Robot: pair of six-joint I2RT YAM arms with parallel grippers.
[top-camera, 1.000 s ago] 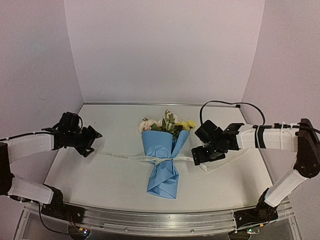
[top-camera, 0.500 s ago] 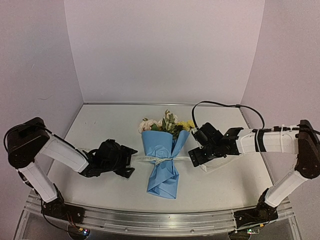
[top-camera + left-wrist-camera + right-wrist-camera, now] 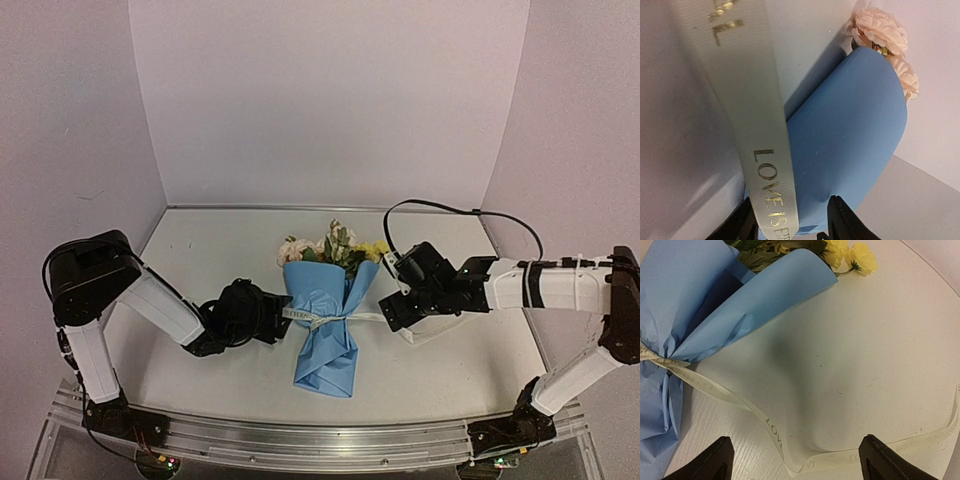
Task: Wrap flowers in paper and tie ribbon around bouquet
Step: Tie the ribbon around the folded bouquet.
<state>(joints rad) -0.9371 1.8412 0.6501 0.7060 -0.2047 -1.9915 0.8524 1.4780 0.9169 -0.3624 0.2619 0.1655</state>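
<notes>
Seen from above, a bouquet [image 3: 325, 310] lies in the middle of a white table [image 3: 200, 250], its blooms pointing towards the far wall and its tail towards the arms' bases. The flowers [image 3: 335, 248], pale pink, cream and yellow with green leaves, spill out of the wide mouth of the light-blue paper [image 3: 322, 345], which is pinched in at the waist and flares again below. An off-white ribbon [image 3: 372, 317] with small lettering circles that waist and trails to the right across the table, looping back near the right arm. The left gripper [image 3: 275, 318] sits low, just beside the left edge of the paper at waist height. Its wrist camera shows the ribbon running up between its two dark fingers [image 3: 842, 220], with a gap on one side, and it cannot be told whether the claw is clamping the ribbon or only straddling it. The right gripper [image 3: 395, 310] hovers just to the right of the bouquet, released, its fingers [image 3: 707, 462] spread wide above the slack ribbon lying on the table, touching nothing
</notes>
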